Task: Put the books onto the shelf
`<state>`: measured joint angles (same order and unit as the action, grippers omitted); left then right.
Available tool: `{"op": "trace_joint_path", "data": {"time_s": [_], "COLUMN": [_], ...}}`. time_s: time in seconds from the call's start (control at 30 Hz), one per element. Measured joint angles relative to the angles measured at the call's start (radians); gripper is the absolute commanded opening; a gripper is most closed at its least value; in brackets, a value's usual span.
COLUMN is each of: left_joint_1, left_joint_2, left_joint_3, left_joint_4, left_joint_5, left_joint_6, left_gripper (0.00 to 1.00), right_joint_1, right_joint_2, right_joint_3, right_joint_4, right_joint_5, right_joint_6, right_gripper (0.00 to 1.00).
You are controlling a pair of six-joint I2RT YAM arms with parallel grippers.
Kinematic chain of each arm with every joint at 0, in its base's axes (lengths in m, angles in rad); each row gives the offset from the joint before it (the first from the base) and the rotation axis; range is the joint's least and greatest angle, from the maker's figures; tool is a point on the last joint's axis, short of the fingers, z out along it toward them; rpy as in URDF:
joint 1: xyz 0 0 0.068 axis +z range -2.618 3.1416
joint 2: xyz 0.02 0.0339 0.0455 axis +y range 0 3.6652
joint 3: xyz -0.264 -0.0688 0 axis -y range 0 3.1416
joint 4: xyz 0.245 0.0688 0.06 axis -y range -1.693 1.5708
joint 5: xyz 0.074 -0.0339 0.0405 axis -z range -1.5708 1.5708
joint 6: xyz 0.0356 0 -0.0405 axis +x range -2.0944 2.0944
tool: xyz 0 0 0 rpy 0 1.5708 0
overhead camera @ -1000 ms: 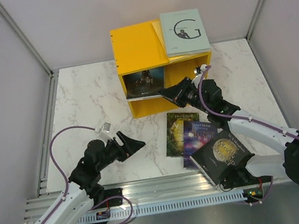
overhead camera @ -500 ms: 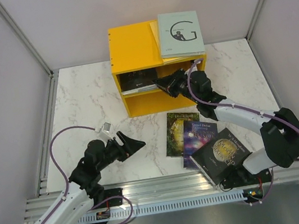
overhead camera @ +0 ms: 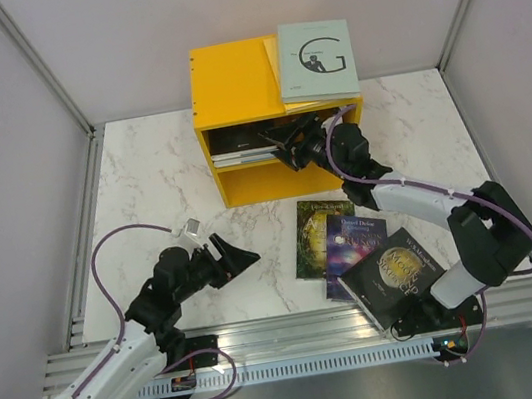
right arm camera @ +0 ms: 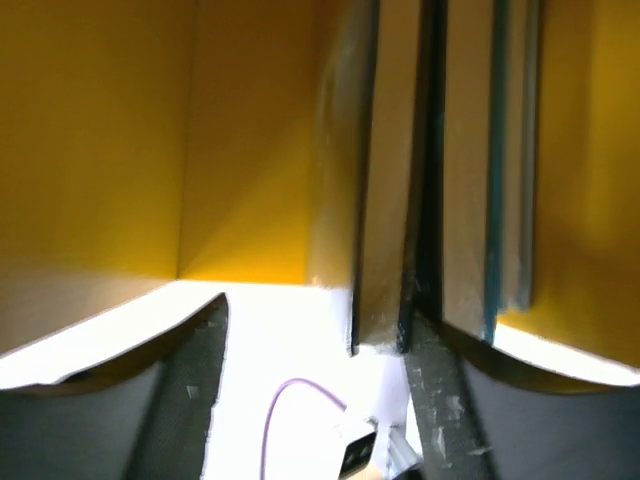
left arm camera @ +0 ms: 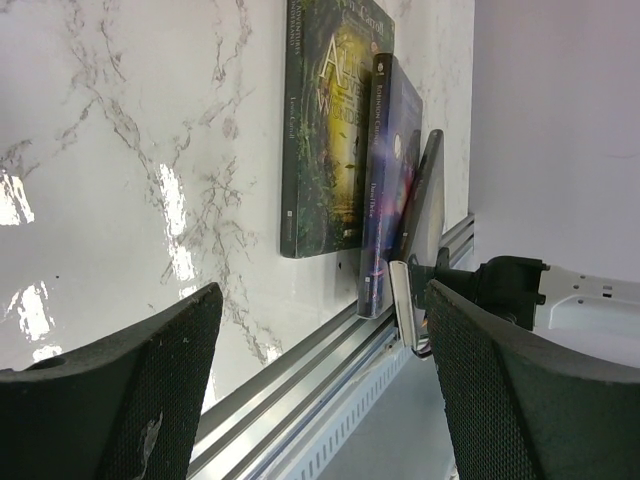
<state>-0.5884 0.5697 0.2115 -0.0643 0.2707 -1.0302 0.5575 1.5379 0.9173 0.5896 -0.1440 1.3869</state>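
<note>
Books [overhead camera: 240, 143] lie flat in the upper compartment of the shelf [overhead camera: 228, 84]. The right gripper [overhead camera: 280, 145] sits at that opening, jaws spread and pinching nothing, probably to leave the pile squared. A grey book [overhead camera: 317, 60] rests on the shelf's top. Three more books [overhead camera: 349, 242] wait near on the table [overhead camera: 141, 179], right of the left gripper [overhead camera: 240, 257], which gapes wide, empty.

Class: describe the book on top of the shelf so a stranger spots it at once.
Find the yellow shelf at the marble table's far side. On its top, right side, lies a pale grey book. Unlike the dark books on the table, it bears a big black G.
</note>
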Motion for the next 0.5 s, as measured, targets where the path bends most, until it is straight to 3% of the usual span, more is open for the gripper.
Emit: {"op": "trace_joint_path", "data": {"time_s": [0.17,0.27,0.3,0.5], "left_joint_1": [0.000,0.000,0.000,0.004], "left_joint_2": [0.000,-0.003,-0.006,-0.030], "left_joint_3": [-0.002,-0.002,-0.002,-0.002], "left_joint_4": [0.010,0.010,0.009,0.000], "left_joint_5": [0.000,0.000,0.000,-0.001], "left_joint_6": [0.000,0.000,0.000,0.000], "left_gripper": [0.84,0.83,0.83,0.83], "right_joint_1": [0.005,0.010,0.011,0.009], "right_joint_2": [-0.052,-0.127,-0.151,-0.264], "right_joint_3": [-0.027,-0.046,-0.052,-0.057], "right_joint_4": [-0.049,-0.162,-0.200,-0.325], "right_joint_5": [-0.024,-0.020,-0.016,-0.005], "right_joint_6": [0.027,-0.055,-0.080,-0.183], "right_gripper": [0.84,0.90,0.98,0.98]}}
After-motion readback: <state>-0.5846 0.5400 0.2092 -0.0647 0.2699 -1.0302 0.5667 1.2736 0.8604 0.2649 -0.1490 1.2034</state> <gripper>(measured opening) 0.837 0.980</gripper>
